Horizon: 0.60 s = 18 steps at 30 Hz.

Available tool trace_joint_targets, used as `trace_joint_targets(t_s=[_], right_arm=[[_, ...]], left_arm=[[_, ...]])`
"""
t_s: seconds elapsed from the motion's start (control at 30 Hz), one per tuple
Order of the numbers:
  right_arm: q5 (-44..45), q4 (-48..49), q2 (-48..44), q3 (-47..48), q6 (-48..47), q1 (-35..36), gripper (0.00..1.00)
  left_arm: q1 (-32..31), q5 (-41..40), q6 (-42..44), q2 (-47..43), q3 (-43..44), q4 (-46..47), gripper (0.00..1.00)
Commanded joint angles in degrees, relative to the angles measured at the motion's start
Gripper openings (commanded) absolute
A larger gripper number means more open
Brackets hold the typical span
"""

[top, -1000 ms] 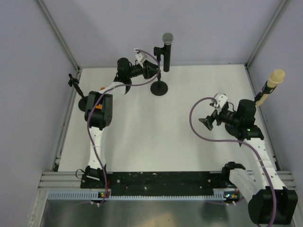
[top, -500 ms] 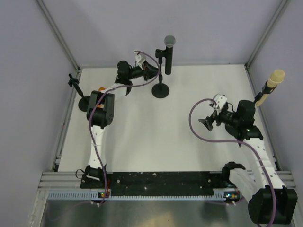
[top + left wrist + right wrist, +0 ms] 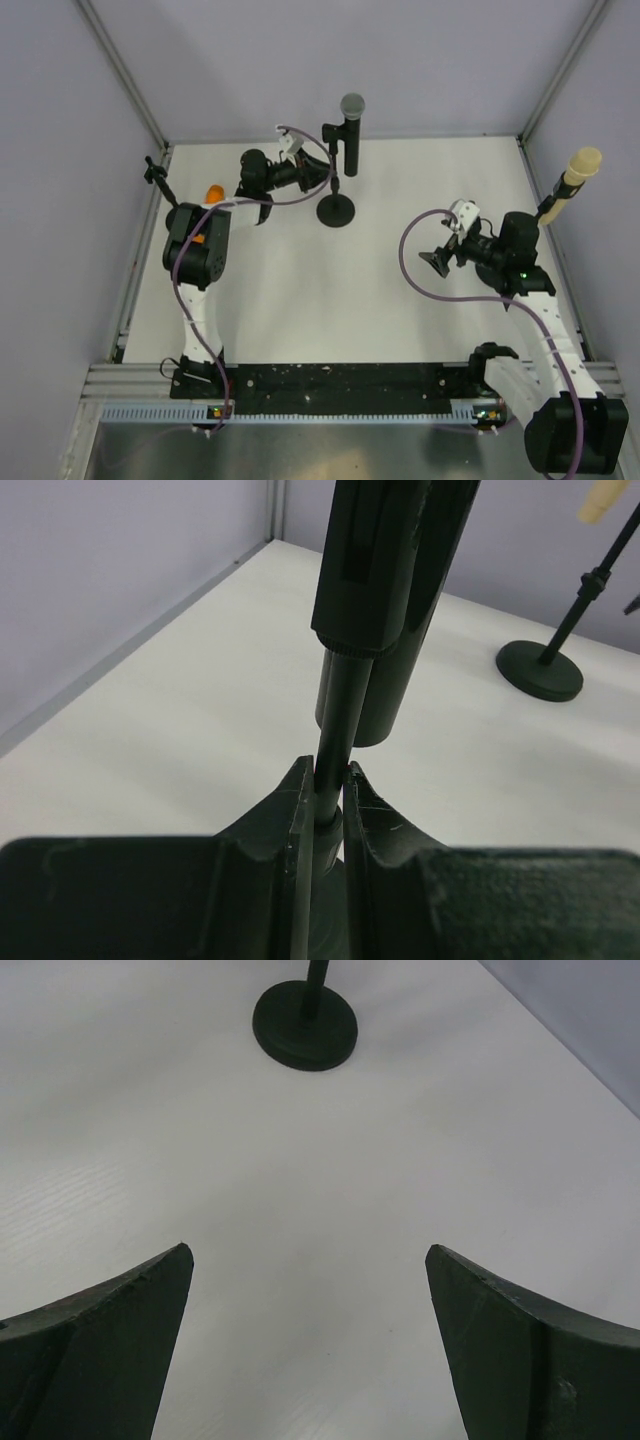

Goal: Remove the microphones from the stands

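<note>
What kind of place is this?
Probably a robotics lab test cell: a white table boxed in by plain wall panels and metal frame posts, with a left arm and a right arm bolted at its near edge.

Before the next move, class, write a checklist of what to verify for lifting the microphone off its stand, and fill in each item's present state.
1. Grip: left end effector shut on the stand pole: ok.
2. Load: microphone upright on the stand: ok.
3. Jaws: right end effector open: ok.
4. Position: right end effector at the microphone: not ok, it hangs over bare table, well apart.
5. Footing: stand base flat on the table: ok.
</note>
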Motion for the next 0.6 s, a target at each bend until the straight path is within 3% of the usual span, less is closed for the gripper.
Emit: trace_joint_targets(t_s=[0.0, 0.33, 0.57], right_arm=[[-1.5, 3.4, 0.2, -0.8, 0.7, -0.5, 0.99], [-1.2, 3.9, -2.0, -2.0, 1.7, -0.5, 0.99], [-3.4, 4.5, -4.6, -3.4, 2.6, -1.0, 0.99]], left_arm=[[-2.7, -4.7, 1.9, -14.1, -9.3, 0.9, 0.00], [-11.2, -12.5, 6.2, -35.2, -38.5, 7.1, 0.00], [-15.0, -16.7, 4.2, -38.0, -49.9, 21.4, 0.00]])
